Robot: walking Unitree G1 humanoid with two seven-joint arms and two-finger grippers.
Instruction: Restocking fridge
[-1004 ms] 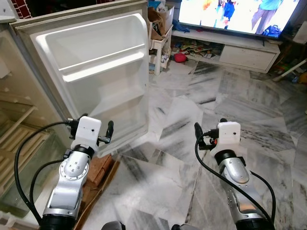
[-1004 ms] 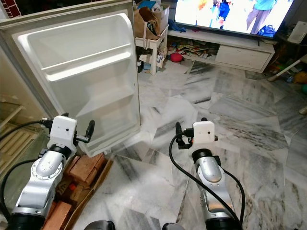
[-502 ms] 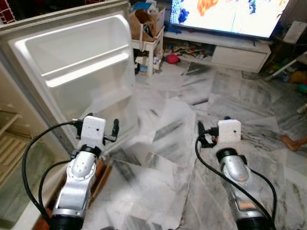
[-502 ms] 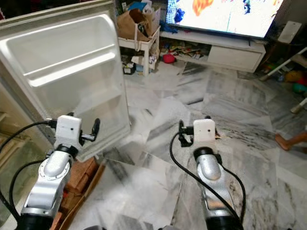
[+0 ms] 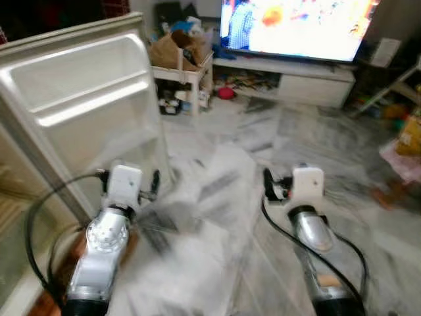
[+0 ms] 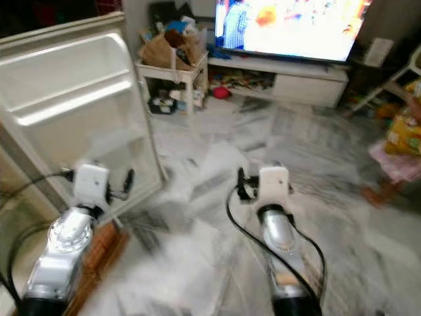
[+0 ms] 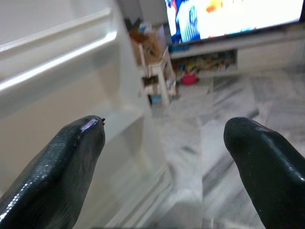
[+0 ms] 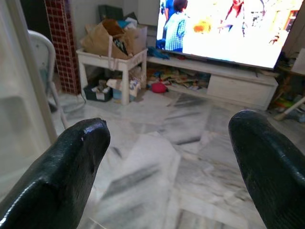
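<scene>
The white fridge door (image 5: 85, 99) stands open at the left, and its inner shelves hold nothing. A strip of the fridge's inside (image 5: 10, 217) shows at the far left edge. My left gripper (image 7: 164, 136) is open and holds nothing; it is held up close to the door's lower corner. My right gripper (image 8: 167, 133) is also open with nothing in it, raised over the marble floor (image 5: 223, 164) and pointing toward the television. The eye views are blurred.
A lit television (image 5: 296, 26) sits on a low white stand (image 5: 309, 82) at the back. A small white table (image 5: 187, 72) with a brown paper bag (image 5: 172, 47) stands beside the door. A person (image 5: 404, 148) is at the right edge. Bricks (image 6: 99, 247) lie under the fridge.
The camera has swung right, so the fridge door sits further left and the picture is blurred. A person has come into view at the right edge. Both arms have moved up slightly.
</scene>
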